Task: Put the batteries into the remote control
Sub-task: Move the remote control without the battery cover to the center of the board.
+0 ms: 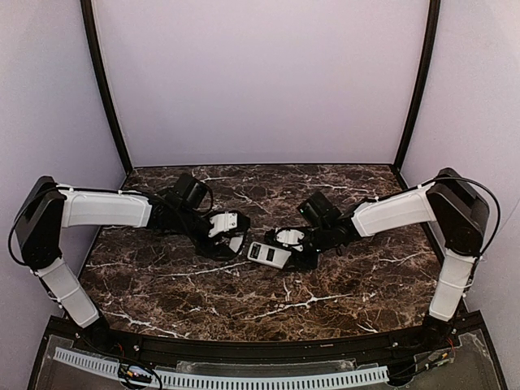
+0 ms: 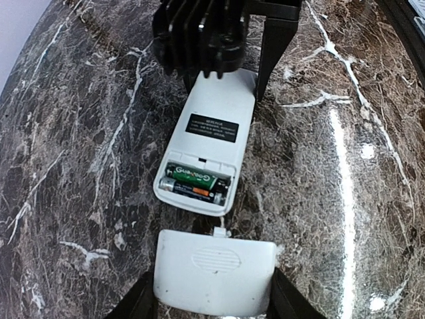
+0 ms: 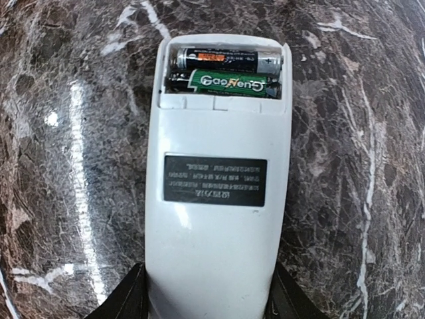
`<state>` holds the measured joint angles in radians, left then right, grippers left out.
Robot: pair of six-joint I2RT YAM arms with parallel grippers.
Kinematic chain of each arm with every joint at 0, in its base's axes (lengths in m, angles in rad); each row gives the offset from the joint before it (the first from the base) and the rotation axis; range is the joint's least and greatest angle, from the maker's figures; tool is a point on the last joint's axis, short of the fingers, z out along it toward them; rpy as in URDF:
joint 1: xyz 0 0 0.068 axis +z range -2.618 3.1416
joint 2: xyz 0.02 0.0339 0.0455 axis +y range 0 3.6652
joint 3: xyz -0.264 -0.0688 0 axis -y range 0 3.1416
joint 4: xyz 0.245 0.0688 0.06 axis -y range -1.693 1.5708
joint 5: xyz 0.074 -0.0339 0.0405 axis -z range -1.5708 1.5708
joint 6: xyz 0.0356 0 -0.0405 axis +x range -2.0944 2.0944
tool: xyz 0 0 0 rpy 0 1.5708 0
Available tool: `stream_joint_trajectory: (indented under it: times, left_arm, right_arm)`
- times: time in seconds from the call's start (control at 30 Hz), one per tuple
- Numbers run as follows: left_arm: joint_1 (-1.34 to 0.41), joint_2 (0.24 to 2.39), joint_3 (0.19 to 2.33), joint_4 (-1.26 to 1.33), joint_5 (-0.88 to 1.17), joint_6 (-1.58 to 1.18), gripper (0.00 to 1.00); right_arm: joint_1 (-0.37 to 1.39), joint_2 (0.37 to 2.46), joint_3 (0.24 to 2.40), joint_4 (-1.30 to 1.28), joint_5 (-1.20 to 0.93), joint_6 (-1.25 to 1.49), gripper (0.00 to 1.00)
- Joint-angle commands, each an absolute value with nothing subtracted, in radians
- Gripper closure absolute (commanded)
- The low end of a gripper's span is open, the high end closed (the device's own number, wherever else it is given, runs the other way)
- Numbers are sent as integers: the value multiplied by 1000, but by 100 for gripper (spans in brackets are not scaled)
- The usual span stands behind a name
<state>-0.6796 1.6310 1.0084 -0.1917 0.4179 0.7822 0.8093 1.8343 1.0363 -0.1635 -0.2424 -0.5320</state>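
When viewed from above, shows remote control (image 1: pixel 266 253) back-up near table's (image 1: pixel 349 296) middle, batteries (image 3: pixel 226 72) seated in open bay, right gripper (image 3: pixel 209 296) pinching its plain end, left gripper (image 2: pixel 214 302) pinching detached cover (image 2: pixel 214 269).

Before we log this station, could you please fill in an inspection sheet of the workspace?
Surface: dark marble table, white veins, glare spots.
Job's things: remote control lies back up with its compartment open; two batteries sit in it side by side; battery cover is off, just beyond the open end.
Clutter: nothing seen.
Grippers: left gripper, jaws closed on the battery cover; right gripper, jaws closed on the remote control's other end.
Cables: black cables loop at the arms' shoulders.
Surroundings: pale lilac walls, black frame posts.
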Motion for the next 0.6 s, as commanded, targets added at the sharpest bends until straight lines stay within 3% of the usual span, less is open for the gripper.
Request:
stream_joint_trajectory:
  times: [0.0, 0.37, 0.57]
  left_arm:
    - [-672, 1705, 1077, -250, 505, 826, 73]
    - [-673, 1851, 1200, -322, 523, 889, 73]
    - [-673, 1860, 1185, -312, 516, 895, 73]
  right_arm:
    - [803, 1852, 1062, -137, -308, -622, 74]
    - [805, 1883, 1104, -199, -333, -631, 72]
    - [811, 1869, 1120, -229, -330, -628, 52]
